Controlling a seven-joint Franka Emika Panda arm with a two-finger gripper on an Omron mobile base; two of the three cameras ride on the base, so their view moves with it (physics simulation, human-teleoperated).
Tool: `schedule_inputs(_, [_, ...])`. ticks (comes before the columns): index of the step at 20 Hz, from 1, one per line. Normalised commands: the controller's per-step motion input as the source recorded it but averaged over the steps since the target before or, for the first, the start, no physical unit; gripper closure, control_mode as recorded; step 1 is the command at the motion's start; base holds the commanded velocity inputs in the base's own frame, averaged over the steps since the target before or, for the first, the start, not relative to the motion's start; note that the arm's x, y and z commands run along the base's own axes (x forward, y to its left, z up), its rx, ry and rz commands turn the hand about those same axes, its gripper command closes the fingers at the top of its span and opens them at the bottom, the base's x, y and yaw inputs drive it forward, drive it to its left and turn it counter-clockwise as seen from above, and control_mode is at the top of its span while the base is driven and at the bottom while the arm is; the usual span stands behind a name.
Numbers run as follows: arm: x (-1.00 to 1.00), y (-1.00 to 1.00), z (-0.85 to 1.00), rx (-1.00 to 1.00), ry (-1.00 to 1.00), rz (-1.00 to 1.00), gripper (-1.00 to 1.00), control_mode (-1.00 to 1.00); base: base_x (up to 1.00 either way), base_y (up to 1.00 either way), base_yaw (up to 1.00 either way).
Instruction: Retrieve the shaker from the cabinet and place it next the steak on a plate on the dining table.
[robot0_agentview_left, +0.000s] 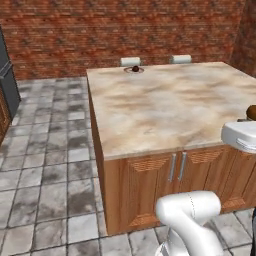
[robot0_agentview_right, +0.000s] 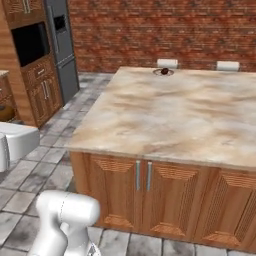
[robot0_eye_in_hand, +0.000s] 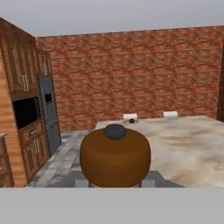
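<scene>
Fingers (robot0_eye_in_hand: 114, 181) around shaker (robot0_eye_in_hand: 115, 157) (hand view)

The beige-brown marbled worktop (robot0_agentview_left: 170, 107) of the dining island is spreading out ahead of me, sitting on a wooden cabinet base. Near its far edge a small round plate (robot0_agentview_left: 134, 70) is lying on the stone, with a dark steak (robot0_agentview_left: 135, 68) resting on it. The worktop is standing on grey floor tiles (robot0_agentview_left: 45, 165).
</scene>
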Motion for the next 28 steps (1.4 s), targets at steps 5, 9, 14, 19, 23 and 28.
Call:
schedule_inputs(5, [0.00,0.00,0.00,0.00,0.00,0.00,1.00,1.00,0.59,1.00,-0.35])
schedule_inputs(9, [0.00,0.00,0.00,0.00,0.00,0.00,1.00,1.00,0.61,1.00,-0.39])
schedule_inputs(14, [0.00,0.00,0.00,0.00,0.00,0.00,1.00,1.00,0.62,1.00,-0.41])
schedule_inputs(19, [0.00,0.00,0.00,0.00,0.00,0.00,1.00,1.00,0.63,1.00,-0.41])
schedule_inputs(23, [0.00,0.00,0.00,0.00,0.00,0.00,1.00,1.00,0.64,1.00,-0.43])
schedule_inputs(28, [0.00,0.00,0.00,0.00,0.00,0.00,1.00,1.00,0.63,1.00,-0.43])
